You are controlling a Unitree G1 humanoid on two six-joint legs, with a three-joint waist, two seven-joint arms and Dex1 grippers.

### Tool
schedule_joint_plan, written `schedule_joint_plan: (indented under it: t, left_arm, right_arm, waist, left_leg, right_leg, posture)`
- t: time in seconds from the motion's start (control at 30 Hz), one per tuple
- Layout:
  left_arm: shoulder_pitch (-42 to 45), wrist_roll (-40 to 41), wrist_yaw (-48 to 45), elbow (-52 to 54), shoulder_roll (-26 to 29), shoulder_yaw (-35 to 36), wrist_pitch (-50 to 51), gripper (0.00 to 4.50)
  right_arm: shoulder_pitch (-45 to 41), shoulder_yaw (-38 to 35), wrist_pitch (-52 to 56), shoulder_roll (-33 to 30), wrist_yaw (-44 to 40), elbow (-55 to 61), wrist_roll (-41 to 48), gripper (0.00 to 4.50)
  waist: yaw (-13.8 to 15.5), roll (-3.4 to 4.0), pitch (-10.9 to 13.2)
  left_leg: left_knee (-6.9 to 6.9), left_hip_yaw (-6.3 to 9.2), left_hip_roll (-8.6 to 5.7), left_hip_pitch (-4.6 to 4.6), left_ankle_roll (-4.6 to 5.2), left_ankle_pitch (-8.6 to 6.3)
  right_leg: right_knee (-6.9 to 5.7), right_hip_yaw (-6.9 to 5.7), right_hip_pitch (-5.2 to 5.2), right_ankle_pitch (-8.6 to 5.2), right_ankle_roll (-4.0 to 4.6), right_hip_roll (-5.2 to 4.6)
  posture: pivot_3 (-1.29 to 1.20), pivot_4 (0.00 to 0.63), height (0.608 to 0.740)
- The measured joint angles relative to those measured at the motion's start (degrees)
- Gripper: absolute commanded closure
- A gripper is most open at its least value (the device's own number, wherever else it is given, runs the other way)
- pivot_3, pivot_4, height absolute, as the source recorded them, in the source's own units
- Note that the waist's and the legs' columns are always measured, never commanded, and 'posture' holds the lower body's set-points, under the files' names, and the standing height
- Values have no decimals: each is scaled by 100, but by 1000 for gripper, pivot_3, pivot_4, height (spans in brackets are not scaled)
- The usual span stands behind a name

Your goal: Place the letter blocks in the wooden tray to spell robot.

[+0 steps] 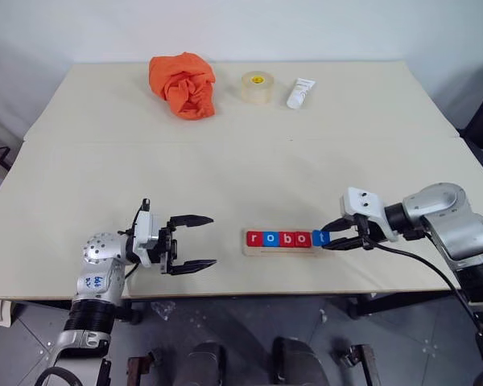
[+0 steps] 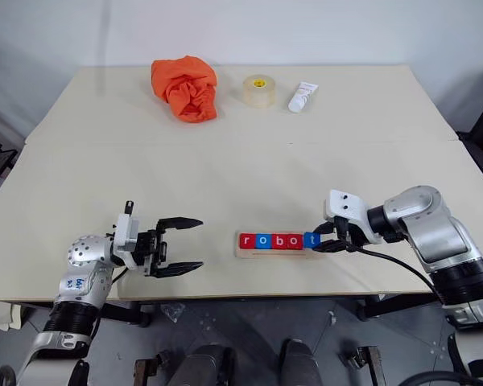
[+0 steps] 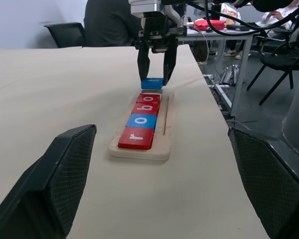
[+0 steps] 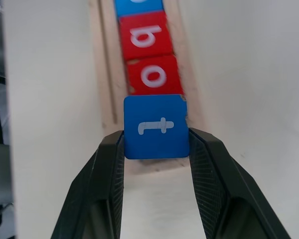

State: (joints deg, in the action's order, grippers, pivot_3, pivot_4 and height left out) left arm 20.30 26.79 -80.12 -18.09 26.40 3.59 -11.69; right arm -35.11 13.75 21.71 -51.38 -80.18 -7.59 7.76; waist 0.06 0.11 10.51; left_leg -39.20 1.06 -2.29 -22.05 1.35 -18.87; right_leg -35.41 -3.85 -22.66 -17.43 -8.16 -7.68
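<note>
Now t block (image 4: 156, 127) between pincer (image 4: 157, 149) fingers

Four blocks (image 1: 279, 238), r, o, b, o, are lying flat in the tray (image 1: 283, 251). The blue t block (image 4: 156, 126) is hovering tilted at the tray's right end.

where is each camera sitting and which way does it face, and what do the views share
Left and right eye views: on the head, looking forward and down at the table; both arms show, left gripper open, right gripper on the blue t block.
Left wrist view: looks along the wooden tray toward the right gripper; own fingers at the sides.
Right wrist view: looks down at the held t block and the tray's end; own fingers clamp it.
All share the tray and the t block.
</note>
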Motion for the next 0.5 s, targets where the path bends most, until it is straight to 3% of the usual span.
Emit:
schedule_joint_plan:
  t: [0.13,0.43,0.5]
  left_arm:
    - [-30,0,46,54,2,3,0,0]
    - [-30,0,60,63,5,3,-1,0]
    - [-30,0,69,63,5,3,-1,0]
  right_arm:
    - [-57,86,-174,34,-30,-206,-76,3040]
    - [-58,113,-297,167,-156,-257,-43,32]
    - [-58,105,-305,171,-139,-257,-45,32]
  waist:
    - [-5,0,0]
    - [-4,0,0]
    - [-3,0,0]
  left_leg:
    - [0,0,1,0,0,0]
    - [0,0,0,0,0,0]
    - [0,0,0,0,0,0]
  right_leg:
    - [0,0,0,0,0,1]
    - [-1,-1,0,0,0,1]
    - [-1,-1,0,0,0,1]
  posture:
    - [0,150,740]
    - [0,150,740]
    - [0,150,740]
